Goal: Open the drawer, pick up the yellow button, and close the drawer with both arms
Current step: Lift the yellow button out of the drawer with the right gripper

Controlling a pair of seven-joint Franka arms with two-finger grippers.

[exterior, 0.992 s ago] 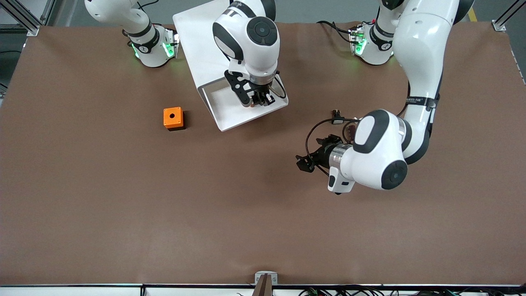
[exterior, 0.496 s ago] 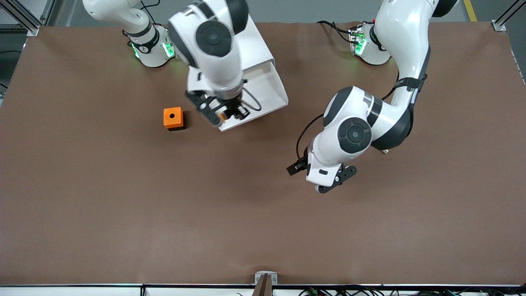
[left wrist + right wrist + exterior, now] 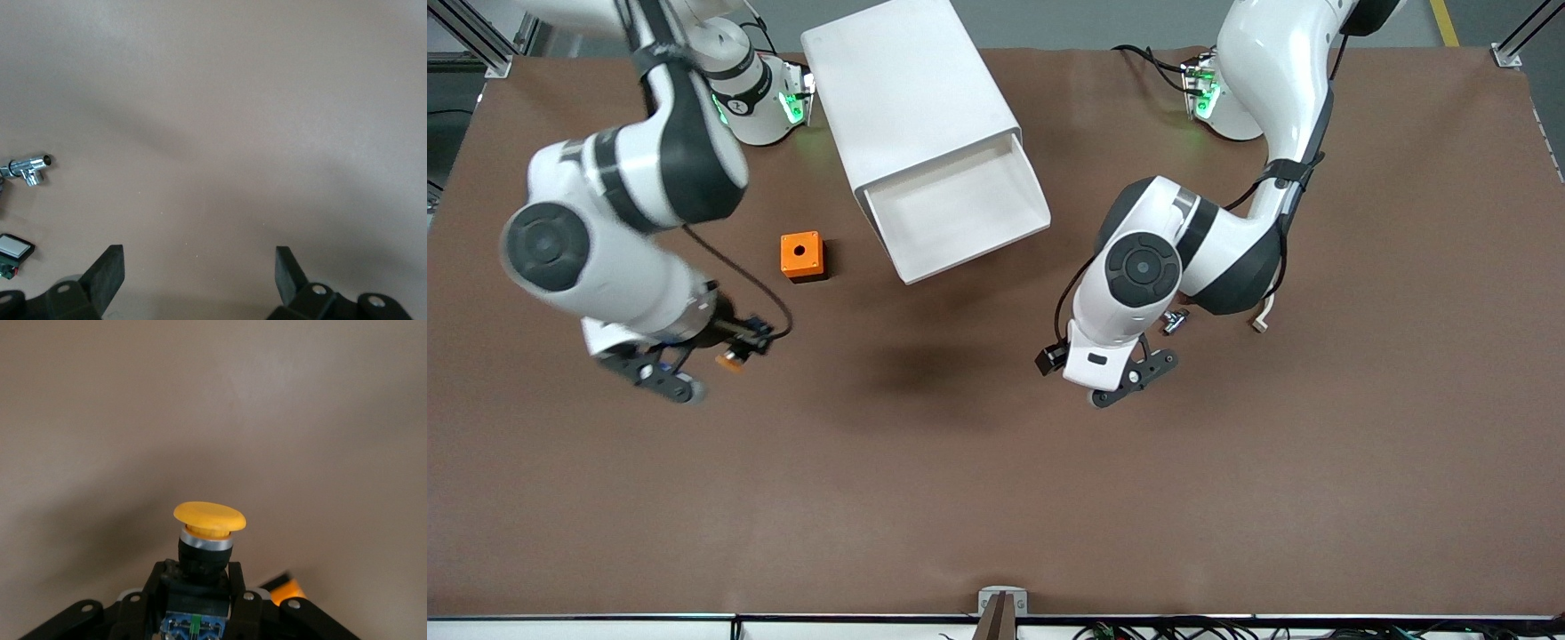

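The white cabinet (image 3: 907,98) stands between the two bases. Its top drawer (image 3: 960,213) is pulled out and looks empty. My right gripper (image 3: 725,356) is over the brown table toward the right arm's end. It is shut on the button (image 3: 735,360). In the right wrist view the button (image 3: 208,520) stands between the fingers (image 3: 155,587), yellow cap outward, black body and bluish end in the grip. My left gripper (image 3: 1103,366) points down over the table toward the left arm's end. In the left wrist view it (image 3: 199,267) is open and empty.
An orange cube with a hole (image 3: 801,256) sits on the table beside the drawer. A chrome part (image 3: 1174,322) and a small black part with a white face (image 3: 13,250) lie by the left gripper; the chrome part also shows in the left wrist view (image 3: 28,167).
My right gripper has carried the button out of the drawer and past the orange cube toward the right arm's end. My left hand has turned to point down and shifted a little.
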